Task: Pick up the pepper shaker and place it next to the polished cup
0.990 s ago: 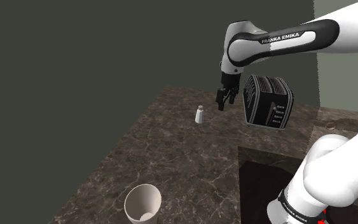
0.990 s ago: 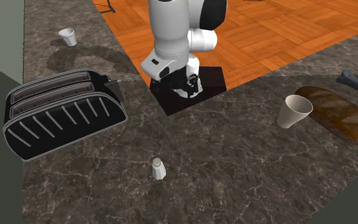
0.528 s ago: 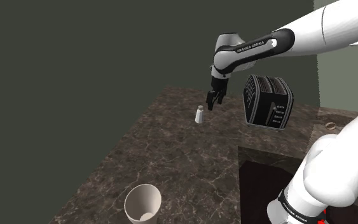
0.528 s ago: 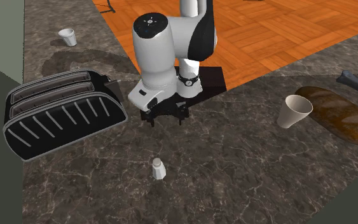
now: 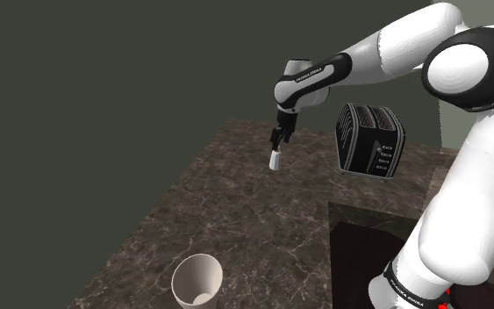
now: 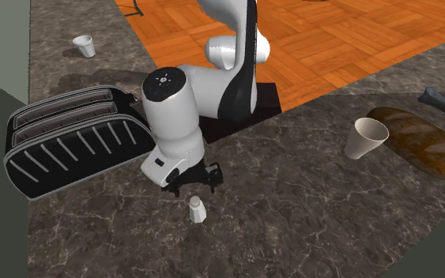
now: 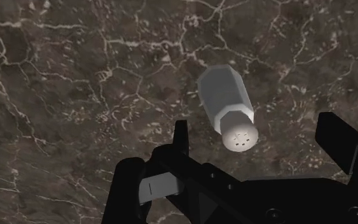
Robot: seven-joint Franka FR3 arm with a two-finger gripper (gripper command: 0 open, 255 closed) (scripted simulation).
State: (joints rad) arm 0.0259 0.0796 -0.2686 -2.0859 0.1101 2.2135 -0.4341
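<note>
The gripper (image 5: 277, 140) hangs open just above the pale grey pepper shaker (image 5: 275, 161), fingers spread either side of its cap, touching nothing. The shaker stands upright on the dark marbled table (image 5: 236, 219), far back, on the shoulder view's left of the black toaster (image 5: 368, 140), well apart from the near cup (image 5: 196, 281).

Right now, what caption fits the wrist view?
Open gripper hovers over the shaker on the dark counter.

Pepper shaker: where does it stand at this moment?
In the shoulder view the pepper shaker stands upright on the marble counter, left of the black toaster, just below the open gripper.
</note>
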